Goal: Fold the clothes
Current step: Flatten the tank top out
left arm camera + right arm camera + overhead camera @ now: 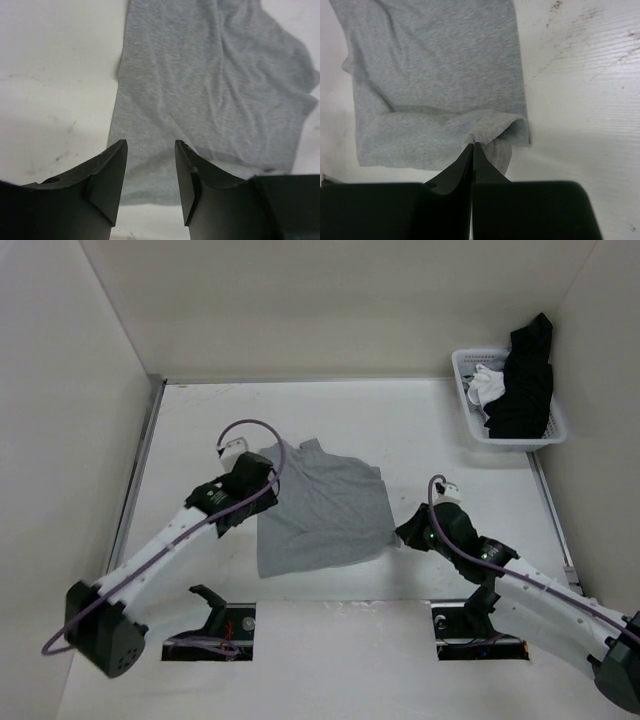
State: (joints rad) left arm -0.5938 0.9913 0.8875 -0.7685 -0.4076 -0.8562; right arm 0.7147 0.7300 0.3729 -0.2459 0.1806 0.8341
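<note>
Here the grey top [320, 510] lies rumpled mid-way across the table [420, 440], the right gripper [472, 146] pinching a fold at its near right edge, the left gripper [150, 145] spread apart over its left edge.

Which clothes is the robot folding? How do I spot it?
Look at the middle of the white table. The grey top lies spread there, one edge pinched by the right gripper. The black garment and white garment are bunched in the far-right basket; only this one is grey and flat.
</note>
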